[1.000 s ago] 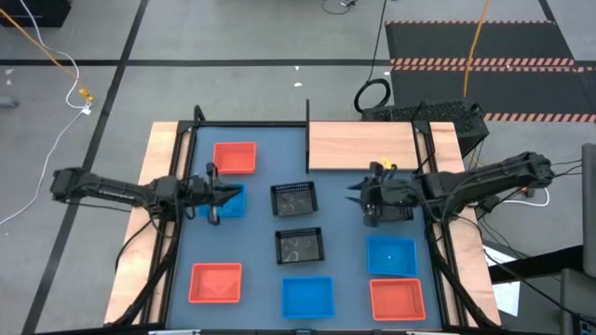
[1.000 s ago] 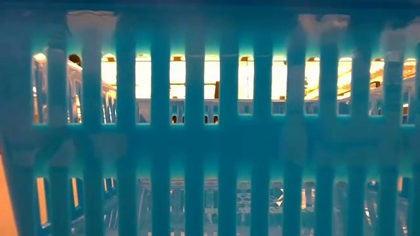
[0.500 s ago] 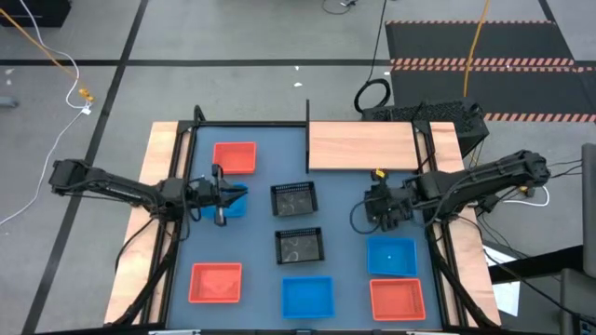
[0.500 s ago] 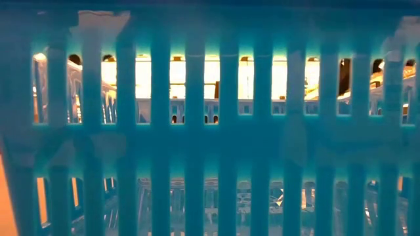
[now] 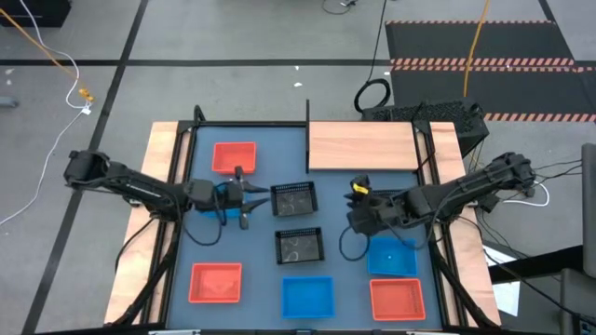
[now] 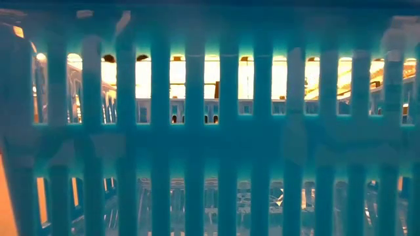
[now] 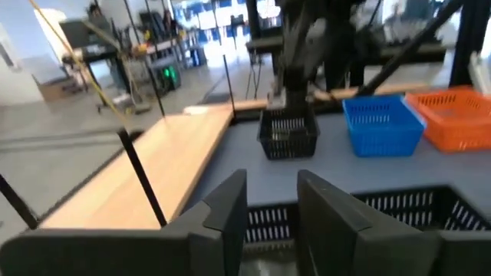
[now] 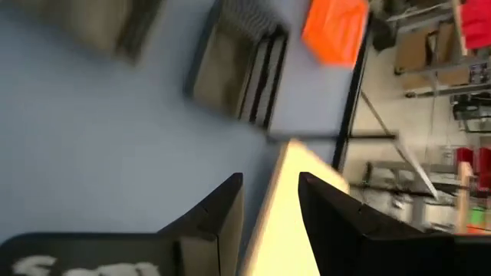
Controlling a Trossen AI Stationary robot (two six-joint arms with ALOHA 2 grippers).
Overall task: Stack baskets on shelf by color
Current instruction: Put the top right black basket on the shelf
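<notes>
Left tool [image 5: 246, 198] has passed over the 9 o'clock blue basket [image 5: 228, 190], now spread and empty, facing the black basket [image 5: 294, 198]; shelf [image 5: 361, 146] unloaded.

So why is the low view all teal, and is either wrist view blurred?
Low view: a blue basket wall fills it, out of focus, backlit through its slots. Right wrist view: motion-smeared across the table and an orange basket. Left wrist view: softer only far off; the black basket reads clearly.
</notes>
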